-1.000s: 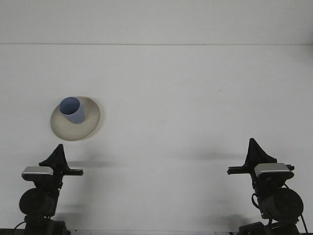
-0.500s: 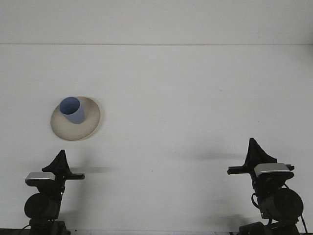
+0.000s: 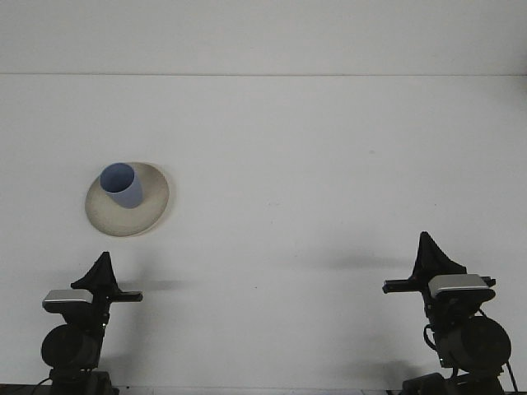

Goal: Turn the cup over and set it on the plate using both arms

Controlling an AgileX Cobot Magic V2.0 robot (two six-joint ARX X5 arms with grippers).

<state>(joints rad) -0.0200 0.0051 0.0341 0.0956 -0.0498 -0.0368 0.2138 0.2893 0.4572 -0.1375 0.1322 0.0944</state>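
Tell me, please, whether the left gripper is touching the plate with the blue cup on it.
Apart. The front view shows bare white table between the left gripper and the near rim of the plate; the blue cup stands on the plate, open end up.

No legible text, label, brand, number or sign appears anywhere in the front view. The blue cup (image 3: 122, 184), the beige plate (image 3: 148, 216) beneath it and the white table (image 3: 329, 181) are all plain (unmarked surfaces), and the dark housings of both arms show no readable lettering at this resolution.
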